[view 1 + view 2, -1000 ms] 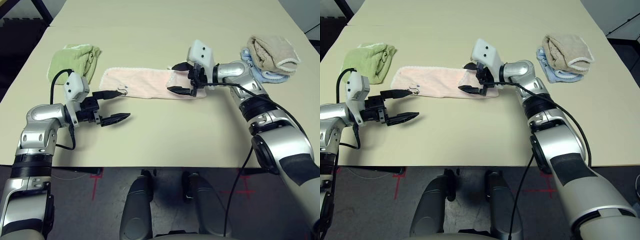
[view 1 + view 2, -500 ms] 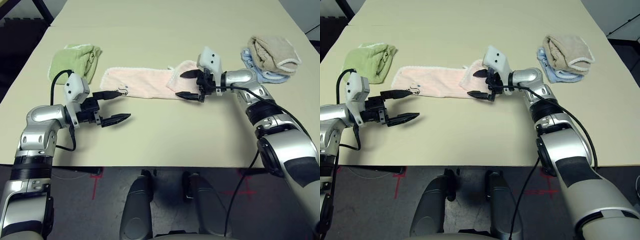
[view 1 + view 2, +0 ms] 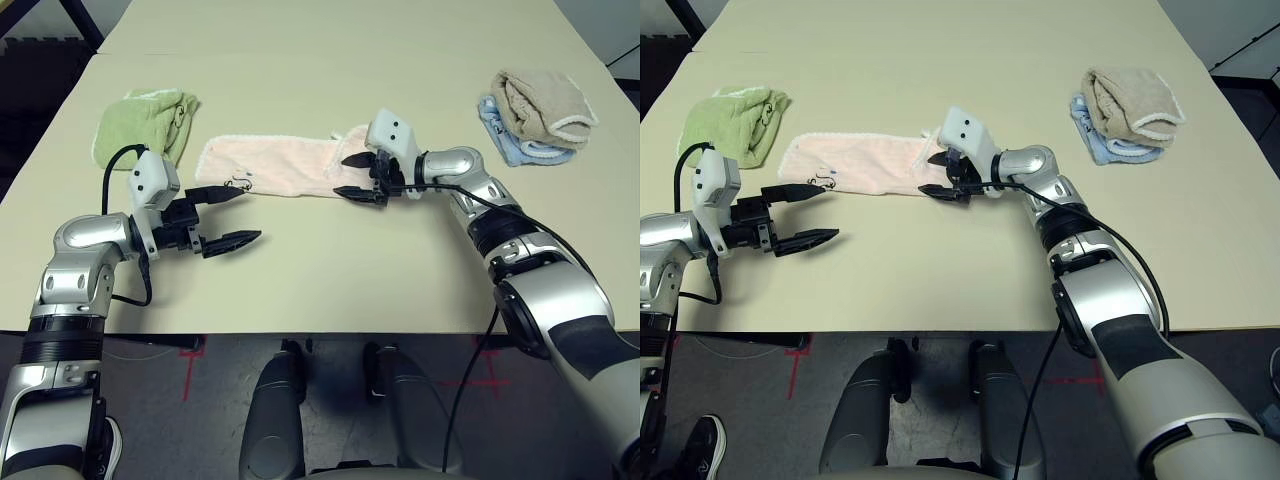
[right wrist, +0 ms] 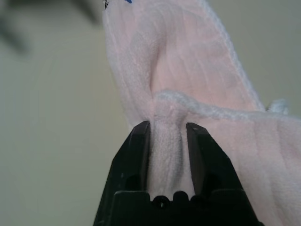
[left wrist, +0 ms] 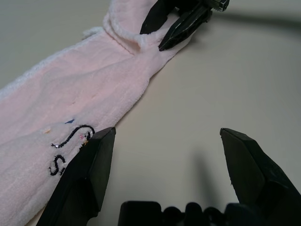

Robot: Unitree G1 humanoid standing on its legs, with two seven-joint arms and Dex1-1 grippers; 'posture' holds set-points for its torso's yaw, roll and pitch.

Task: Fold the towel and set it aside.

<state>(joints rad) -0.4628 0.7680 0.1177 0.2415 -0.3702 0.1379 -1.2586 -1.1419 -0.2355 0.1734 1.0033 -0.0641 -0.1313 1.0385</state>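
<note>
pink towel (image 3: 285, 165): long strip on table (image 3: 310, 270), end near right gripper folded over | right gripper (image 3: 340, 175): closing on a ridge of it | left gripper (image 3: 252, 212): fingers wide apart, by embroidered end | green towel (image 3: 140, 125): left | beige towel (image 3: 540, 105) on blue towel (image 3: 499, 130): right

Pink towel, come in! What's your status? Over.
Right gripper: jaws closing on pink towel, partly folded. Left gripper: jaws open, beside towel's embroidered end. Green towel off to the left, not in the way. Over.
</note>
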